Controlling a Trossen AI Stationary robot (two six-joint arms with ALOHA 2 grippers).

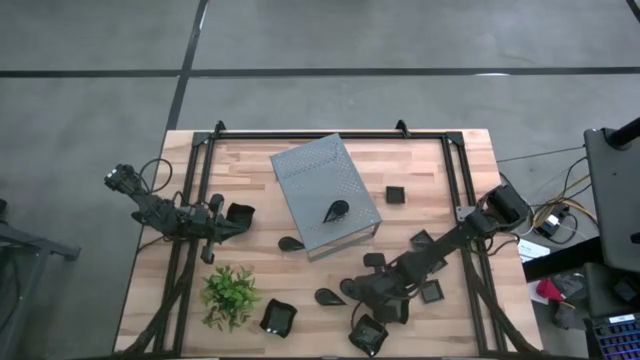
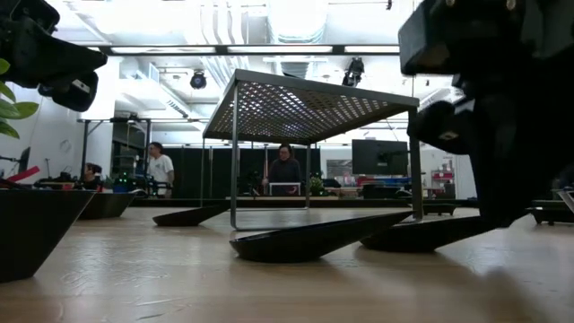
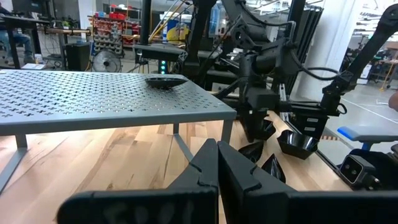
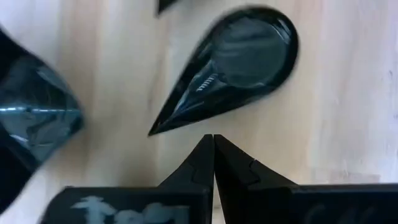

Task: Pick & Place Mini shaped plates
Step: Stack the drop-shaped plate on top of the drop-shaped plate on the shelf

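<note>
The right gripper (image 4: 213, 146), pressed together and empty, hovers just beside a glossy black teardrop plate (image 4: 239, 59); probably spread before descending, straddling its rim.

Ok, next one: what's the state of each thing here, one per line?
left gripper: shut, empty, beside the perforated box.
right gripper: shut, empty, above a teardrop plate.
teardrop plate: flat on the table, untouched.
leaf plate: resting on top of the box.
perforated box: standing upright on the table.
plant: upright.

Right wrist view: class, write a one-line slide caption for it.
Shut right end effector hovers just short of a black teardrop plate on the wooden table.
</note>
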